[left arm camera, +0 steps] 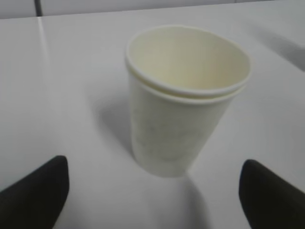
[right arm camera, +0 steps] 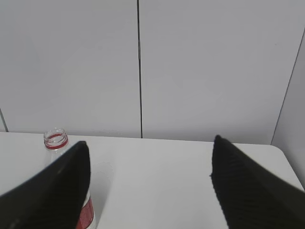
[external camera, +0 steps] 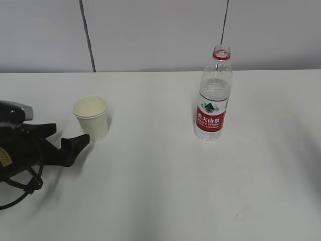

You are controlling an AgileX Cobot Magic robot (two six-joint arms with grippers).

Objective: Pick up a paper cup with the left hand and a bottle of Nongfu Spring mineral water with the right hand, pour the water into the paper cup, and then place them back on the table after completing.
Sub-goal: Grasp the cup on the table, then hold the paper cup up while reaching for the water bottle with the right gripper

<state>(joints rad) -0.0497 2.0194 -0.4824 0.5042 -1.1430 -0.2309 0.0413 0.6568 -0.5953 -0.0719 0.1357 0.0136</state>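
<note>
A cream paper cup [external camera: 91,117] stands upright on the white table [external camera: 160,191] at the left. It fills the left wrist view [left arm camera: 183,102], ahead of and between the wide-open fingers. My left gripper [external camera: 67,138] is open and empty, just left of the cup and not touching it. The uncapped Nongfu Spring bottle [external camera: 213,95] with a red label stands right of centre, with clear water [external camera: 214,93] inside. In the right wrist view the bottle [right arm camera: 56,140] shows partly behind the left finger. My right gripper [right arm camera: 150,181] is open, empty, and out of the exterior view.
A grey panelled wall [external camera: 160,35] runs behind the table's far edge. The table's right far corner [right arm camera: 281,150] shows in the right wrist view.
</note>
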